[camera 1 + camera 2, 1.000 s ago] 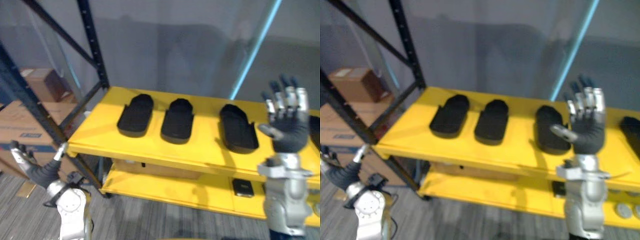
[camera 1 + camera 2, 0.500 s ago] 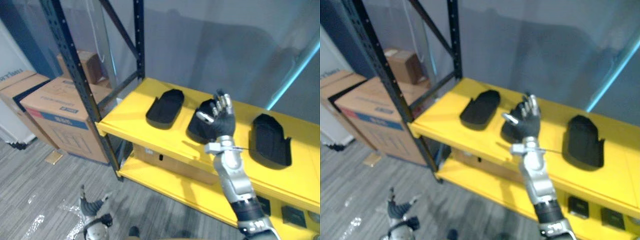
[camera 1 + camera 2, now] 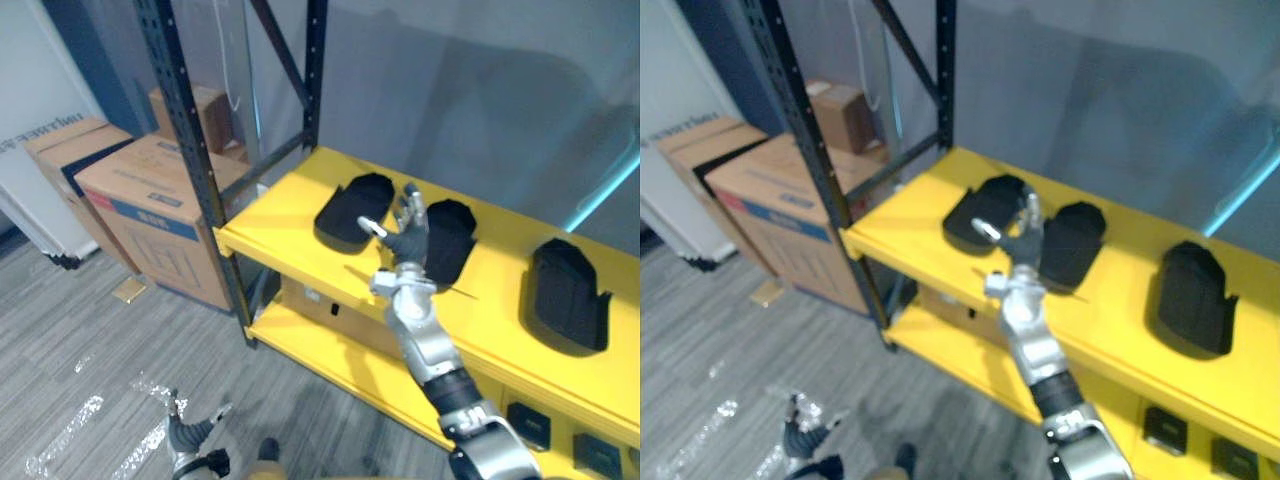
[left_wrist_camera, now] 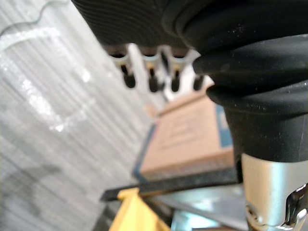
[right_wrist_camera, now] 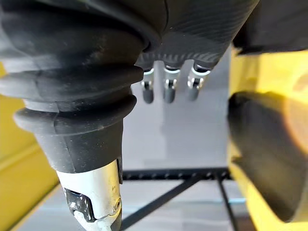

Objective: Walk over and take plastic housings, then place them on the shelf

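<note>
Three black plastic housings lie in a row on the yellow shelf (image 3: 290, 235): a left one (image 3: 357, 207), a middle one (image 3: 447, 240) and a right one (image 3: 567, 293). My right hand (image 3: 405, 232) is raised in front of the gap between the left and middle housings, open, fingers straight and holding nothing. In the right wrist view its fingers (image 5: 166, 85) point past a dark housing (image 5: 269, 154) without touching it. My left hand (image 3: 190, 437) hangs low near the floor, open and holding nothing; its fingers (image 4: 150, 72) hang straight in the left wrist view.
A black rack upright (image 3: 190, 150) stands at the shelf's left corner. Cardboard boxes (image 3: 150, 205) are stacked on the floor to the left of it. A lower yellow shelf (image 3: 330, 350) carries small dark parts (image 3: 527, 424). Clear plastic film (image 3: 75, 440) lies on the grey floor.
The camera has swung and pulled back, showing more floor. My right hand went from right of the housings to in front of the left and middle ones. The left hand dropped low.
</note>
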Robot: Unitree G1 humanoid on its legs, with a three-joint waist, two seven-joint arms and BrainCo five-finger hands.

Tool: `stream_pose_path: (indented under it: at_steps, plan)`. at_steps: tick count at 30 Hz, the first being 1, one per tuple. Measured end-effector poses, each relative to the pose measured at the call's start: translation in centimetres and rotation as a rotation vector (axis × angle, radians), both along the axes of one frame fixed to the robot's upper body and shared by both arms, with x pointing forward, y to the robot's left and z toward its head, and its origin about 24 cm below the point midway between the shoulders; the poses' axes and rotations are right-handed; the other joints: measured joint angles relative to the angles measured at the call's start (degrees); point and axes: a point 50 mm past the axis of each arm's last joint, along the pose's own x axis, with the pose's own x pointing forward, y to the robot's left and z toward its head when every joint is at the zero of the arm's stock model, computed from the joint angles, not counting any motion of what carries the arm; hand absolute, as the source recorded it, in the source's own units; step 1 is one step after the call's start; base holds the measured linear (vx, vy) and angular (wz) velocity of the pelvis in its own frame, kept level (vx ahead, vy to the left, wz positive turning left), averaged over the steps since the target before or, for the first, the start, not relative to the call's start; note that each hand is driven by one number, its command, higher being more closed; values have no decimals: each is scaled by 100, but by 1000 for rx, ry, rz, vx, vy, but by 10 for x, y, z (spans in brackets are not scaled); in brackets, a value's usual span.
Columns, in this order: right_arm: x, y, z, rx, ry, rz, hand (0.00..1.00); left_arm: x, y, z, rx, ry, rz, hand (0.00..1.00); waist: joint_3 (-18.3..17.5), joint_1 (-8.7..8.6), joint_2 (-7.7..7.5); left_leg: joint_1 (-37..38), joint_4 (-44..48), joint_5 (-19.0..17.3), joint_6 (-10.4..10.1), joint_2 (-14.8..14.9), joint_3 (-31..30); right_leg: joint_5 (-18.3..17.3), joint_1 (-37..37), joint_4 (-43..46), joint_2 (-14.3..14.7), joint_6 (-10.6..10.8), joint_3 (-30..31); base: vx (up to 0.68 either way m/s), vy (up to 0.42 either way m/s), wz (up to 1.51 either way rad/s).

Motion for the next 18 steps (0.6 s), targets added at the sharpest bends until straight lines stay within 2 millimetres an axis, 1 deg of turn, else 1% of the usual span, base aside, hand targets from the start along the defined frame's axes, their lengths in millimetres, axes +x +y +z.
stream_pose_path:
  at_steps: [1, 2, 3, 4, 7, 11, 16, 18]
  plan:
    - [0, 1, -1, 10, 8, -17, 0, -2, 0, 0, 0, 3, 1, 0, 38, 18, 45, -5, 0, -4, -1, -15, -12, -21, 2, -6, -5, 29, -20, 3, -3, 15]
    - [0, 3, -5, 6, 28, -42, 0, -2, 0, -1, 0, 5, 2, 0, 54, 14, 10, 8, 0, -5, 0, -39, -82, -35, 74, -23, -21, 49, -100, 9, -3, 20]
    - [0, 3, -8, 5, 40, -51, 0, -2, 0, -1, 0, 4, 2, 0, 66, 13, 21, 9, 0, -6, 1, -53, -111, -45, 96, -28, -28, 62, -126, 18, 2, 22]
    - [1, 4, -13, 7, 67, -63, 0, -3, 0, -1, 0, 4, 2, 0, 97, 40, 70, 12, 0, -10, 6, -70, -114, -55, 106, -27, -46, 73, -136, 11, 4, 9]
    - [0, 7, -24, 13, 119, -75, 0, -4, 0, 0, 0, -3, 2, 0, 139, 124, 110, 14, 1, -26, 31, -115, -114, -63, 111, -28, -86, 90, -136, 23, 10, 2]
    - [3, 10, -35, 11, 183, -81, 0, -3, 0, 0, -2, -8, 5, 0, 299, 132, 226, 24, 4, -9, 62, -197, -122, -25, 142, -43, -167, 168, -157, 28, 12, 2]
    - [7, 5, -40, 40, 221, -111, 0, -3, 0, 0, -2, -9, 5, 0, 427, 144, 221, 30, 10, -8, 70, -255, -161, 1, 213, -63, -204, 202, -247, 52, -3, 6]
    - [8, 5, -43, 34, 239, -122, 0, -4, -1, -1, -5, -5, 3, 0, 442, 142, 246, 32, 11, -8, 71, -268, -156, -3, 215, -64, -217, 208, -247, 19, -6, 1]
